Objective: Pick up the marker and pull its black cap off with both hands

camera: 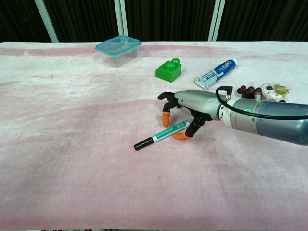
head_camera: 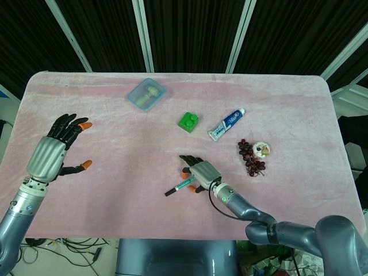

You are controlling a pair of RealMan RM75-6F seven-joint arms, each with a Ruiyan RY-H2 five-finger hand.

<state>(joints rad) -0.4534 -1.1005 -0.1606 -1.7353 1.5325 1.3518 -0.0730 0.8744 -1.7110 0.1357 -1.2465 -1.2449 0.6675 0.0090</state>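
Meanwhile, right hand (camera: 185, 107) straddling marker (camera: 161, 135)

Pink-clothed table (head_camera: 115, 172) before dark panels (head_camera: 190, 34) (white frames).

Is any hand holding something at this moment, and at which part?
Nothing is held. The marker lies on the table; the right hand hovers over its green end with fingers apart. The left hand is open and empty.
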